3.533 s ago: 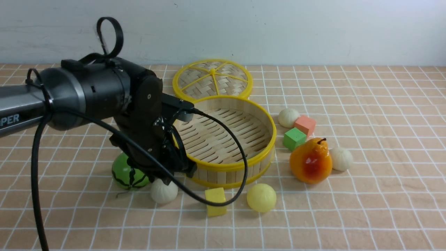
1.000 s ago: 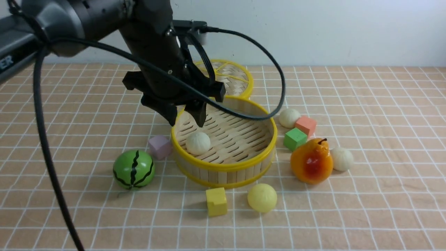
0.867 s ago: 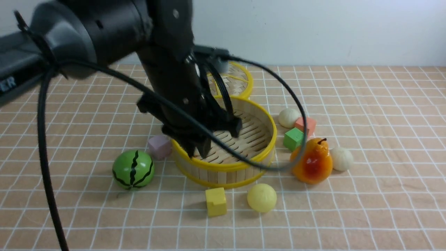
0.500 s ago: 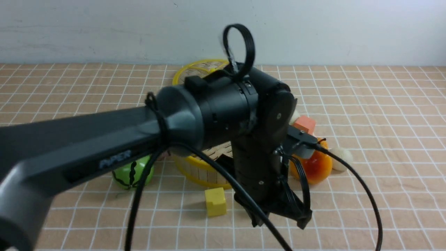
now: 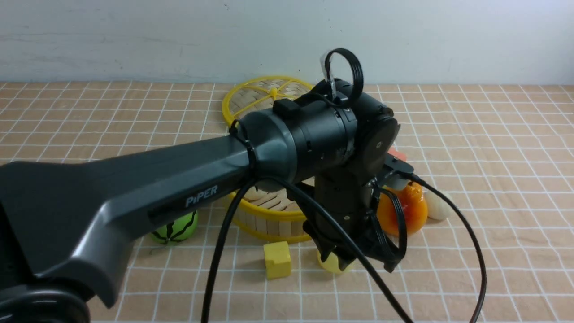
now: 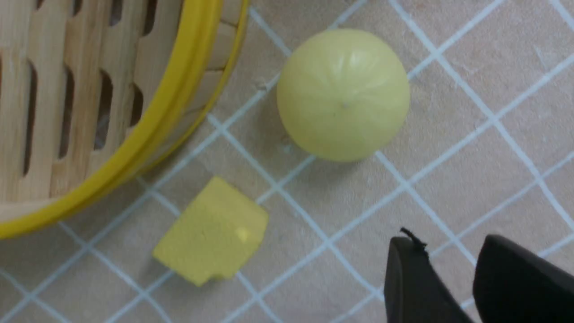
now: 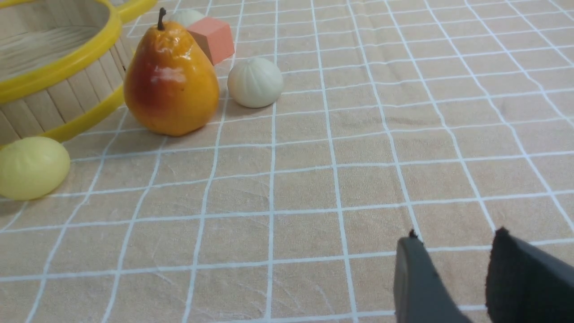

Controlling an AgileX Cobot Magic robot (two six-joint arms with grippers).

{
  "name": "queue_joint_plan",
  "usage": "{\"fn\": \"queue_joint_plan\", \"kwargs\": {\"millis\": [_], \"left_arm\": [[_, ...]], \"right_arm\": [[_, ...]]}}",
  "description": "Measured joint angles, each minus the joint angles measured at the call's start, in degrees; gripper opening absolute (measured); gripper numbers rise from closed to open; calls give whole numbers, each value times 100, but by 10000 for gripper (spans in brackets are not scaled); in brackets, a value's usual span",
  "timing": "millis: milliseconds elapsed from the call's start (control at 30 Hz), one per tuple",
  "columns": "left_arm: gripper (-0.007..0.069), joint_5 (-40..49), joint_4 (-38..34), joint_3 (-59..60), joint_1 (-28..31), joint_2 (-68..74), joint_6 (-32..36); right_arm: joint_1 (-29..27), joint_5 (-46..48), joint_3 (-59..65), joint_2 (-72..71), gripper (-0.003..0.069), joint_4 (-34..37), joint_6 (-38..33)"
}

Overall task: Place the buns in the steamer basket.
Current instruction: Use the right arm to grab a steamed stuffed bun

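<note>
The steamer basket (image 5: pixel 269 215) stands mid-table, and my left arm covers most of its inside. In front of it lies the pale yellow bun (image 6: pixel 343 94), beside a yellow cube (image 6: pixel 210 231). My left gripper (image 6: pixel 448 244) hangs well above the cloth, close to this bun (image 5: pixel 331 265). It is open, and the bun lies beyond its tips, not between them. An off-white bun (image 7: pixel 255 82) sits next to the orange pear (image 7: pixel 170 78), and another (image 7: pixel 186 17) peeks out behind the pear. My right gripper (image 7: pixel 455 237) is open over bare cloth and holds nothing.
The woven lid (image 5: pixel 251 96) lies behind the basket. A watermelon ball (image 5: pixel 175 229) sits to the basket's left and a salmon cube (image 7: pixel 211 38) behind the pear. The left arm's cable (image 5: pixel 448 215) loops over the pear's side.
My left arm left an off-white bun in the basket. It then swung forward and right, coming close to the yellow bun. The right gripper has not visibly changed.
</note>
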Motion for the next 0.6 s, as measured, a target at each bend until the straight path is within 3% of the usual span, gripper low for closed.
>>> {"fn": "queue_joint_plan", "kwargs": {"millis": [67,100,167,200,400,600], "left_arm": [[155,108,7,0,0,-100,-57],[88,203,13,34,0,-344,-101],[48,204,13,132,0,-566,-116],[-10,189,13,366,0,-922,-128],[-13,-551,-119,1871,0,-2407,-209],[-13,-2379,-137,3852,0,-4296,-292]], "right_arm": [[0,0,0,0,239,0,0],[0,0,0,0,239,0,0],[0,0,0,0,239,0,0],[0,0,0,0,239,0,0],[0,0,0,0,239,0,0],[0,0,0,0,239,0,0]]}}
